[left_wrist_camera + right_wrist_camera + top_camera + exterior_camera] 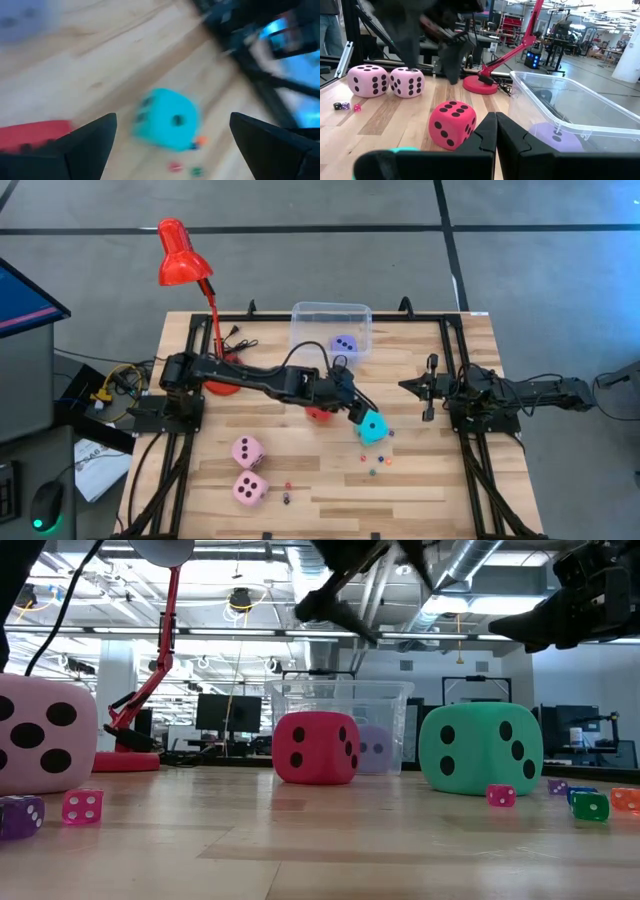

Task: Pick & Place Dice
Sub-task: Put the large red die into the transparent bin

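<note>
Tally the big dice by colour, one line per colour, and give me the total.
Pink dice: 2
Red die: 1
Lavender die: 1, inside the clear bin
Cyan die: 1
Total: 5 big dice

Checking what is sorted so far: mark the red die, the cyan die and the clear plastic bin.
Big soft red die with dark pips (452, 125): right wrist view, front face.
Big soft cyan die (373, 427): high view, top face.
Clear plastic bin (330, 308): high view, far rim.
</note>
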Robot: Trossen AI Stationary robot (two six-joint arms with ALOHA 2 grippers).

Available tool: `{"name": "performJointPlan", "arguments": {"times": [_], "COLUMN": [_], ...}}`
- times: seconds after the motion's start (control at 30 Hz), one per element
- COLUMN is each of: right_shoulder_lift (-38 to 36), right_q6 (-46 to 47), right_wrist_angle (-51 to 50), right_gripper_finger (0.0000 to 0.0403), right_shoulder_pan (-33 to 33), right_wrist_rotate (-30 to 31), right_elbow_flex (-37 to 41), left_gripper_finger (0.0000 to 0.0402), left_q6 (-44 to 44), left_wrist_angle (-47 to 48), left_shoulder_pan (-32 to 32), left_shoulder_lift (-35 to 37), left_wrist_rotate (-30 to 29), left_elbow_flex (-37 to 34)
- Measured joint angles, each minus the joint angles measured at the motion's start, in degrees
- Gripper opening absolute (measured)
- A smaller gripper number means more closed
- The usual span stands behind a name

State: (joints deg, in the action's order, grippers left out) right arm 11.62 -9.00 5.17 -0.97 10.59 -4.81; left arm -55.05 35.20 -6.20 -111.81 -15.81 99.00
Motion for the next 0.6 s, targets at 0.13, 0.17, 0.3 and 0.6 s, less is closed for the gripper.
{"name": "performJointPlan", "arguments": {"times": [0.13, 0.17, 0.3, 0.6], "right_shoulder_lift": [0.0, 0.0, 0.0, 0.0], "right_q6": [0.0, 0.0, 0.0, 0.0], "right_wrist_angle": [0.0, 0.0, 0.0, -0.2], "right_gripper_finger": [0.0000, 0.0000, 0.0000, 0.0000], "right_shoulder_pan": [0.0, 0.0, 0.0, 0.0], "right_wrist_rotate": [0.0, 0.0, 0.0, 0.0], "right_elbow_flex": [0.0, 0.0, 0.0, 0.0], "left_gripper_finger": [0.0379, 0.0379, 0.0379, 0.0379], "left_q6": [0.8, 0.8, 0.8, 0.8], "left_wrist_angle": [9.2, 11.3, 16.9, 21.4], "left_shoulder_pan": [1.0, 1.3, 2.4, 3.6], "left_shoulder_lift": [0.0, 0.0, 0.0, 0.1], "left_wrist_rotate": [-1.8, -1.8, -1.9, -2.7], "left_elbow_flex": [0.0, 0.0, -0.2, -0.4]}}
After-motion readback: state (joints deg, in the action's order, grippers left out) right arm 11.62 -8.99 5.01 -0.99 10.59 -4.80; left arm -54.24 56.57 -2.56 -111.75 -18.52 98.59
